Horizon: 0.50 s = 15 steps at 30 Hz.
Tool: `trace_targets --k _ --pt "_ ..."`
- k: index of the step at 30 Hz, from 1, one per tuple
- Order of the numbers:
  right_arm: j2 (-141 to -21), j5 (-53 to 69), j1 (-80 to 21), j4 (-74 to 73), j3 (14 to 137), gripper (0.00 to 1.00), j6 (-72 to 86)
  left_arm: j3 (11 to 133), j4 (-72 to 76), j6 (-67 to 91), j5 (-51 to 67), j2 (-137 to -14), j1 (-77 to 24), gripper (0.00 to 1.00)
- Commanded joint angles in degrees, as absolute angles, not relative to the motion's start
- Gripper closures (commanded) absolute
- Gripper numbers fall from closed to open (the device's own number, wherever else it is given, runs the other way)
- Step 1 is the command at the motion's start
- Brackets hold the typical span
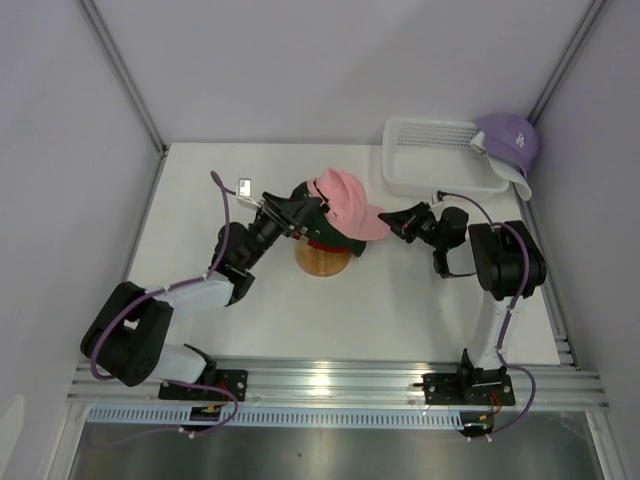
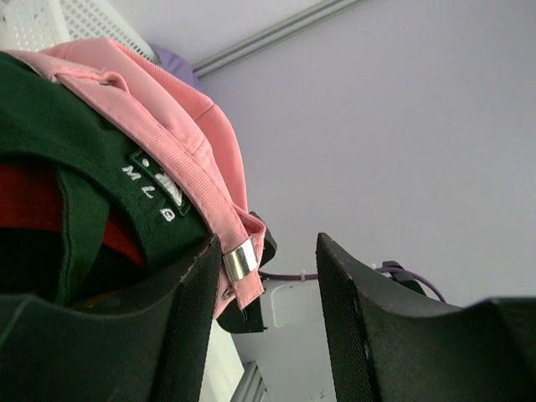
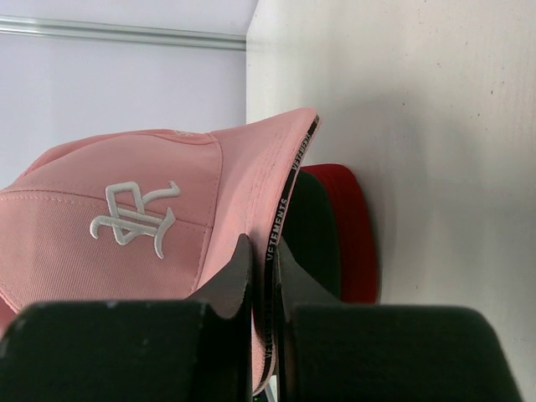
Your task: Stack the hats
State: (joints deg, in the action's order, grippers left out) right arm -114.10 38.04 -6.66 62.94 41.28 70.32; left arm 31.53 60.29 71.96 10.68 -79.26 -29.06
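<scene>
Three caps sit on the stand (image 1: pixel 322 262) mid-counter (image 1: pixel 330 320): pink cap (image 1: pixel 340 195) on top, dark cap (image 2: pixel 67 126) and red cap (image 3: pixel 356 226) under it. Right gripper (image 3: pixel 265 255) is pressed together on the pink cap's brim; a sideways tug could drag it off or tip the stand. Left gripper (image 2: pixel 268 251) is spread, holding nothing, with one jaw against the pink cap's back strap, so it may snag. Basket (image 1: pixel 430 135): lavender cap (image 1: pixel 510 135) hangs over its right corner and could slip off.

stand (image 1: pixel 322 260) hemmed sideways: left gripper (image 1: pixel 305 215) tight on its left, jaws apart; right gripper (image 1: pixel 388 218) on its right, clamped on pink cap (image 1: pixel 345 198) brim. table (image 1: pixel 380 312) free on stand's near side and far-left. basket (image 1: pixel 400 178) blocks far-right.
</scene>
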Motion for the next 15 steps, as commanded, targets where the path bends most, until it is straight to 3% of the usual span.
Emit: trace_targets --k 1,8,12,15 --pt "-113.38 38.06 -8.26 58.45 41.84 1.0 62.4 32.78 61.79 69.08 6.68 -77.43 -28.65 0.46" --pt "-112.42 38.23 -8.44 57.57 42.36 1.0 61.7 38.67 43.0 69.52 4.93 -76.03 -28.56 0.46" --pt "-111.8 37.97 -8.7 56.43 42.71 1.0 61.0 39.73 41.75 69.96 3.87 -75.59 -28.57 0.44" --pt "-111.71 37.88 -8.96 55.9 42.8 1.0 61.08 42.27 29.93 72.07 3.43 -74.45 -28.56 0.43"
